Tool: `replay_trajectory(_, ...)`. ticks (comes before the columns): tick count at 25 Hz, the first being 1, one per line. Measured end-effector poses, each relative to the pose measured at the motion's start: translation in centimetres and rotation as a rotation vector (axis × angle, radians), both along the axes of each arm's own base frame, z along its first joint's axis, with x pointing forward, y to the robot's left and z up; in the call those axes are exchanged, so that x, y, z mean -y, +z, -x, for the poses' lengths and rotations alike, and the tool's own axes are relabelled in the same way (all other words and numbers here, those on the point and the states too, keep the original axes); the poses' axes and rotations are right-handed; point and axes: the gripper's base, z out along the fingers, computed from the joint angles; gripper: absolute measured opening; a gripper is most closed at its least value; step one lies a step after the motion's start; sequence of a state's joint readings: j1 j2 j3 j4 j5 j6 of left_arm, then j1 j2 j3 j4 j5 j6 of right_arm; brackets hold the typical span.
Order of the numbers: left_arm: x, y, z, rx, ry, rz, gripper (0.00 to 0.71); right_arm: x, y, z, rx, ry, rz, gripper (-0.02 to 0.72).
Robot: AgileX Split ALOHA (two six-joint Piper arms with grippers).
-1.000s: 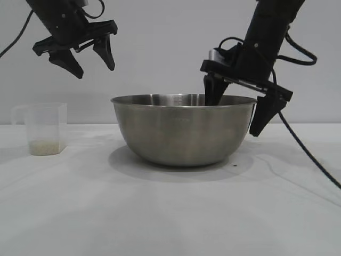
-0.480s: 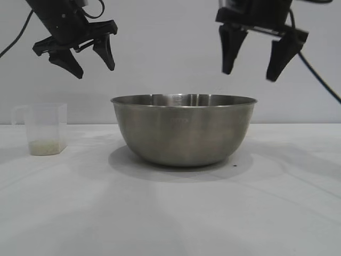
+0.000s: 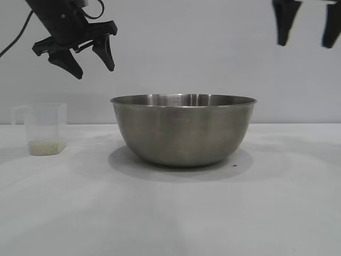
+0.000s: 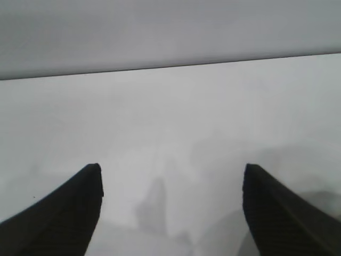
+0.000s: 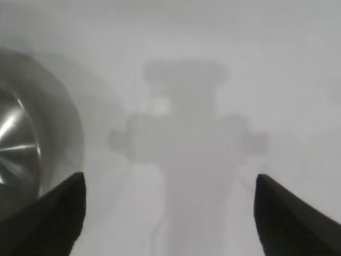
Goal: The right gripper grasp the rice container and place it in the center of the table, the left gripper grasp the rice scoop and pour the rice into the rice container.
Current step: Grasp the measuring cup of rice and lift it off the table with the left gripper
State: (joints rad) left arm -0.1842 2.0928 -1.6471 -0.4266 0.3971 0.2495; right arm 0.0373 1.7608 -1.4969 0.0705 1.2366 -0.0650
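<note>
Steel rice container (image 3: 183, 130) sits mid-surface as we watch the right gripper (image 3: 308, 26), fingers spread and empty, risen clear of its rim, the left gripper (image 3: 88, 54) open above the rice scoop (image 3: 45, 128).

The rice container (image 3: 183, 129), a large round stainless-steel bowl with brushed grey sides and a thin rolled rim, stands upright on the table (image 3: 170, 213), below and between the two grippers, nearer beneath the left gripper (image 3: 80, 53) than the right gripper (image 3: 308, 24). The rice scoop (image 3: 43, 128), a small translucent plastic cup with a side handle, stands upright below the left gripper, well apart from the bowl. A thin pale layer of rice (image 3: 46, 147) lies in its bottom.
</note>
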Motion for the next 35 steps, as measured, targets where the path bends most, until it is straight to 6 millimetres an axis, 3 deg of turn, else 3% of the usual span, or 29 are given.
replay_trajectory(13,-0.1,0.0,0.0,0.004,-0.008,-0.020,0.492,0.6,1.7,13.6,0.026,0.001,0.005,0.572)
replay_trajectory(24,-0.1,0.0,0.0,0.004,-0.009,-0.024,0.492,1.1,-0.6,25.1,0.267,-0.006,0.003,0.572)
replay_trajectory(35,-0.1,0.0,0.0,0.002,-0.010,-0.024,0.492,1.3,-1.5,32.4,0.600,-0.006,-0.009,0.572)
